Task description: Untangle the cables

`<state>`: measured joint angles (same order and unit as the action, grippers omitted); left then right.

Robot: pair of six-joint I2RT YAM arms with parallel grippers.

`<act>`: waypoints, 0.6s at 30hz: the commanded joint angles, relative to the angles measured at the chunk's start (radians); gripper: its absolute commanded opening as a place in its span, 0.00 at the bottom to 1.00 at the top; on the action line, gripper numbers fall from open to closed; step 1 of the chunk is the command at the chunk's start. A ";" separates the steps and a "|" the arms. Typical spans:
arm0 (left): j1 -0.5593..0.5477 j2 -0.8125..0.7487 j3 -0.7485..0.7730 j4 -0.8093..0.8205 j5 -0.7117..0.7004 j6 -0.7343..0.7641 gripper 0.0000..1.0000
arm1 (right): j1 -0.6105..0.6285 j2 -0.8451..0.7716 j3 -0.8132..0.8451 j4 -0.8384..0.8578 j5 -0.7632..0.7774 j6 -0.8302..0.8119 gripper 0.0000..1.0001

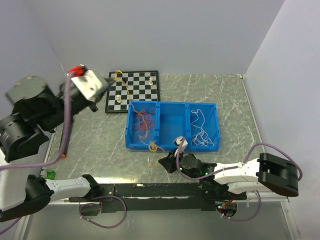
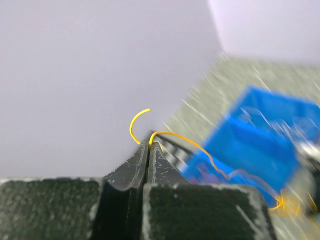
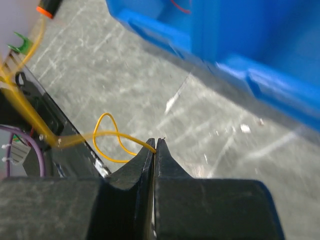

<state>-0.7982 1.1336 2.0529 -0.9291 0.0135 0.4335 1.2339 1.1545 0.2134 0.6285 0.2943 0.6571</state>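
The thin yellow wire [image 2: 192, 144] runs from the far left gripper [image 2: 148, 144], squeezed shut on it, toward the near right gripper [image 3: 155, 146], pinching yellow wire too.

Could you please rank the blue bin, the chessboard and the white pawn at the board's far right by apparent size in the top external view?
1. blue bin: largest.
2. chessboard: clearly smaller, though it lies farther from the camera.
3. white pawn: smallest by far.

We find the bin [image 1: 172, 103] at mid-table [image 1: 225, 95], with the chessboard [image 1: 142, 85] behind it to the left. Cables [image 1: 141, 121] lie in the bin's left and right compartments. A few more lie on the table before its near wall, and none on the chessboard.
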 commanded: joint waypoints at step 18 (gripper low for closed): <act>-0.004 -0.020 -0.027 0.764 -0.387 0.151 0.01 | 0.114 -0.346 -0.146 -0.305 0.226 0.179 0.00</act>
<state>-0.7994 1.0859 1.9438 -0.1917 -0.3519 0.5514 1.3376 0.8608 0.0959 0.3599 0.4786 0.8055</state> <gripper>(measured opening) 0.022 0.012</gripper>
